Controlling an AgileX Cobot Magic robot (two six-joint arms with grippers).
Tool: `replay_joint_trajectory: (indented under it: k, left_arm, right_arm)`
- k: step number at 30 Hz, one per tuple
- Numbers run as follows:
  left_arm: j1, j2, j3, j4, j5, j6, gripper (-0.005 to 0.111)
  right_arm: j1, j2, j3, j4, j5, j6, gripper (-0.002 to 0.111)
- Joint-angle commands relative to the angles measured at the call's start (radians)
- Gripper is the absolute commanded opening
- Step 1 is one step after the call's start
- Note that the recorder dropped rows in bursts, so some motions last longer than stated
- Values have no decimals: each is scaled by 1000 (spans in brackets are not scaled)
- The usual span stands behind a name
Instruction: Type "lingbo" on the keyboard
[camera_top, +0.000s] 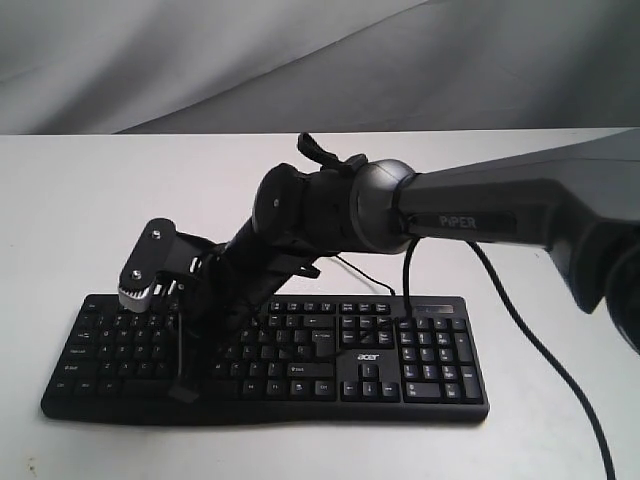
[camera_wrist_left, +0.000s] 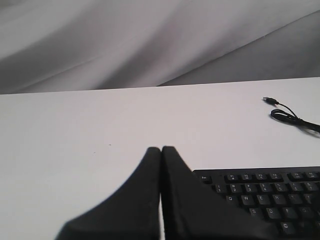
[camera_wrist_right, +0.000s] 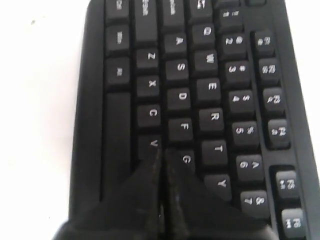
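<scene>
The black keyboard (camera_top: 330, 365), with white legends and an acer logo, lies along the front of the white table (camera_top: 80, 200). My right arm reaches across from the right, and its gripper (camera_top: 183, 390) points down over the keyboard's left half. In the right wrist view the right gripper (camera_wrist_right: 161, 150) is shut and empty, its tips over the gap between the V and G keys of the keyboard (camera_wrist_right: 212, 90). My left gripper (camera_wrist_left: 161, 149) is shut on nothing above bare table, beside the Esc corner of the keyboard (camera_wrist_left: 265, 192). The left arm is out of the exterior view.
The keyboard's thin black USB cable (camera_wrist_left: 290, 116) lies loose on the table behind it, its plug unconnected. A thicker black cable (camera_top: 540, 350) hangs from my right arm past the keyboard's right end. A grey cloth backdrop (camera_top: 300, 60) closes the far side.
</scene>
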Motion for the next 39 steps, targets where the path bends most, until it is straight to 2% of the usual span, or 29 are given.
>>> replay_joint_trajectory:
  k: [1,15,39]
  left_arm:
    - [1,-4,5,-4,-7,-2,1]
    - [1,-4,5,-4,-7,-2,1]
    - [1,-4,5,-4,-7,-2,1]
  right_arm:
    - [7,21,-44,-15,9,26,0]
    - [7,41,-46,-13,-66,27,0]
    - [7,63,-47,1,-79,24,0]
